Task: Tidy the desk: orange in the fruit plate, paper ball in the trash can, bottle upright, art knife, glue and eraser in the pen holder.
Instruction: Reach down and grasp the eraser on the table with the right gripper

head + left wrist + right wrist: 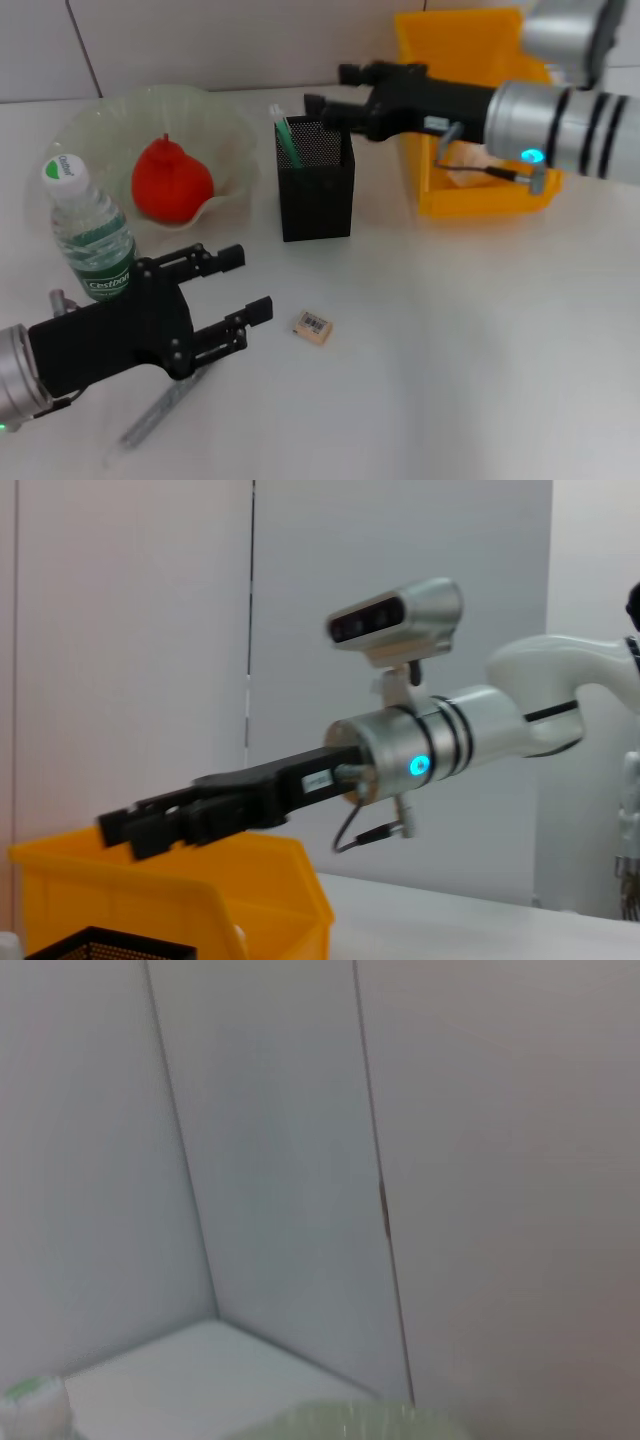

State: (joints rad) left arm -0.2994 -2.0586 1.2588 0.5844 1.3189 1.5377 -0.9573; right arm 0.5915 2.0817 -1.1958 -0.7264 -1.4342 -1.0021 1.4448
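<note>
My left gripper (237, 290) is raised over the near part of the white counter (480, 350), its two black fingers spread apart with nothing between them. The eraser (313, 327) lies flat on the counter just beyond those fingertips, apart from them, its barcode label facing up. Under my left arm a slim grey strip-like object (165, 407) lies on the counter; I cannot tell what it is.

The bottle (92, 232) stands upright just beside my left gripper, white cap on top, green label facing forward. Behind it the fruit plate (235, 125) holds the orange (172, 182), which sits inside the ruffled glass rim.

The pen holder (316, 180) stands between the fruit plate and the trash can (470, 60). A green-and-white stick (284, 136) leans in its back left corner, poking above the mesh rim.

My right gripper (333, 95) reaches across from the right, hovering above the pen holder's far rim. From the head view I cannot tell whether its fingers hold anything; in the left wrist view the right gripper (125, 832) shows above the yellow bin wall, its fingers spread apart. Something pale lies inside the trash can (470, 165), mostly hidden by my right arm.
</note>
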